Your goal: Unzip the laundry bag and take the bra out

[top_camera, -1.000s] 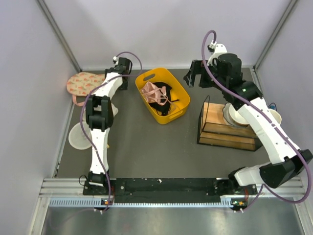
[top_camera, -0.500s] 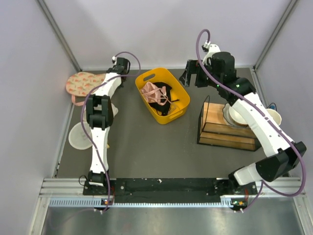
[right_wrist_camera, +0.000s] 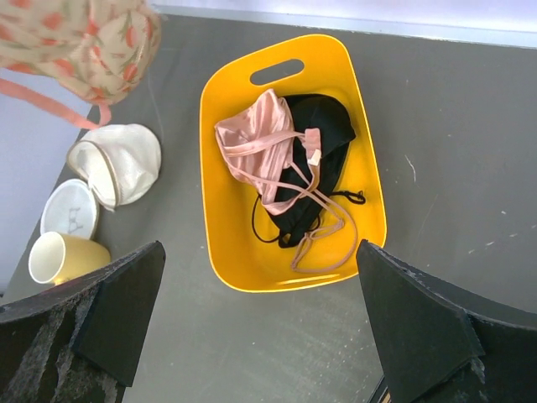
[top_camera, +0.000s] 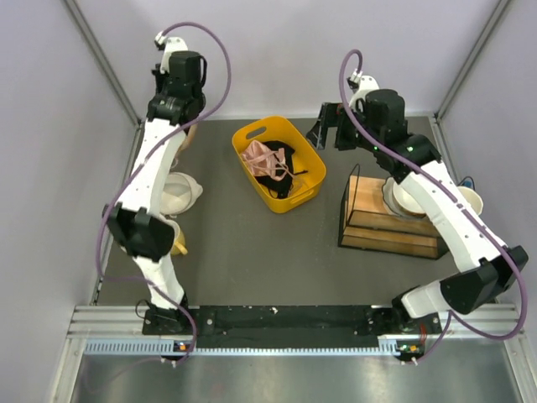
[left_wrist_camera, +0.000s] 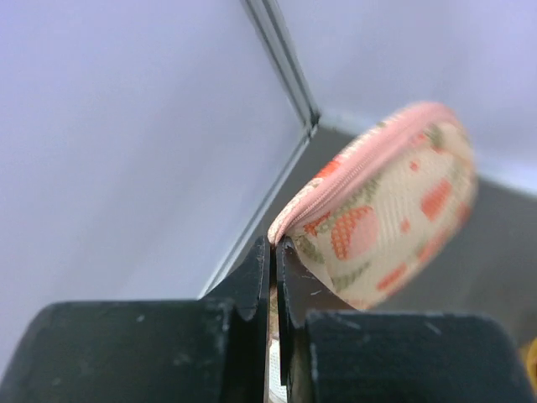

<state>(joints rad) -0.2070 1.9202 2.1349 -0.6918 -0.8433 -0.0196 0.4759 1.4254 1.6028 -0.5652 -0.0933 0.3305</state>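
The laundry bag point(left_wrist_camera: 394, 197), a pale pouch with orange-red prints and pink zip edging, hangs in the air at the far left. My left gripper point(left_wrist_camera: 273, 243) is shut on its pink edge. In the right wrist view the laundry bag point(right_wrist_camera: 84, 38) hangs above the table with a pink strap dangling from it. The bra point(top_camera: 178, 193), white with rounded cups, lies on the table below it; the right wrist view shows the bra point(right_wrist_camera: 122, 159) left of the basket. My right gripper point(right_wrist_camera: 268, 327) hovers open by the basket's far right corner, holding nothing. From above, the right gripper point(top_camera: 330, 130) is at the far centre-right.
A yellow basket point(top_camera: 312, 159) at the far middle holds a pink strappy garment point(right_wrist_camera: 260, 138) and a black garment point(right_wrist_camera: 323, 143). A yellow mug point(right_wrist_camera: 59, 256) and a white round dish point(right_wrist_camera: 69, 208) stand near the left wall. A wooden rack point(top_camera: 390, 227) with dishes stands at the right.
My left gripper shut on the bag's edge in the far left corner, then the arm swung up and lifted the bag off the table. My right arm shifted slightly left.
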